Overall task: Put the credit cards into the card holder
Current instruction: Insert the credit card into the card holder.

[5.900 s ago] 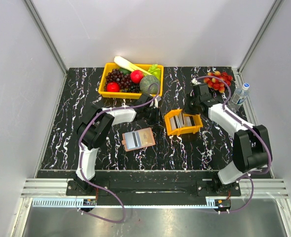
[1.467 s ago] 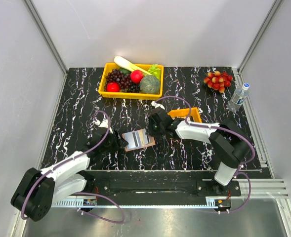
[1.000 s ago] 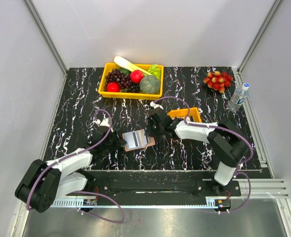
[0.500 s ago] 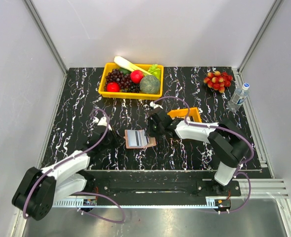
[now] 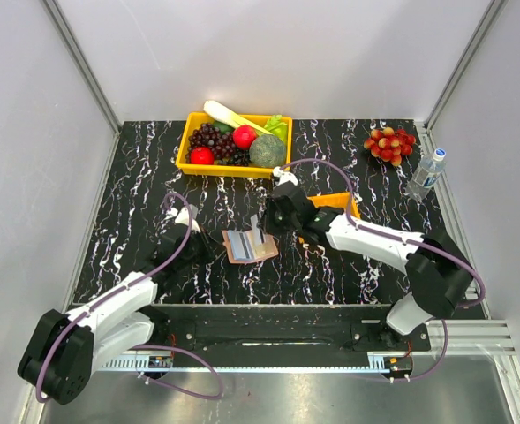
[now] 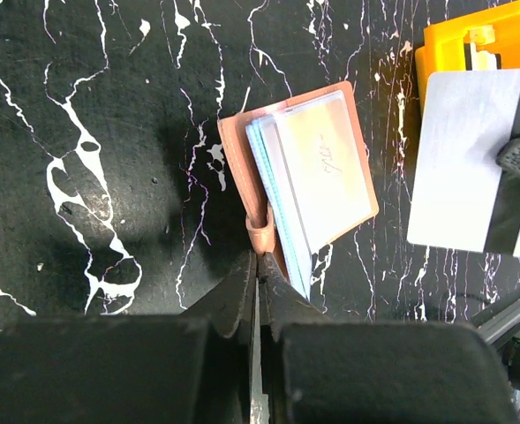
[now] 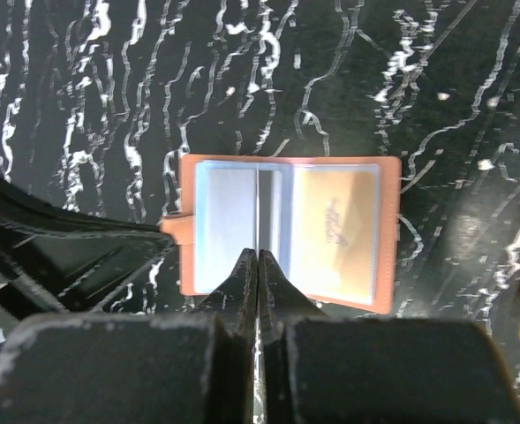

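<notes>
Left wrist view gives me the left gripper (image 6: 255,267) with its jaws pressed together on the small snap tab (image 6: 260,237) at the near edge of the card holder (image 6: 235,163), pinching it as far as I can judge. The holder lies open on the black marbled table (image 6: 83,106), its tab side held up at an angle. Its clear sleeves (image 6: 317,168) are fanned up, and a beige face with a scrawl shows in the top one. To its right in this view hangs a grey-white credit card (image 6: 463,150). The right wrist view shows the right gripper (image 7: 258,263) clamped shut on it, with the card edge-on above the fold between the two pages and, as far as I can tell, not touching them. Farther right, a corner of the orange tray (image 6: 476,31) shows. I judge the card stiff, light and slick, so a pinch on one long edge suits it and leaves the other long edge free to lead in. The holder looks soft and light and will likely skate or fold if pushed, so the tab is the sensible anchor. The sleeves look flimsy and narrow-mouthed, so I expect a snag unless the card enters square.
</notes>
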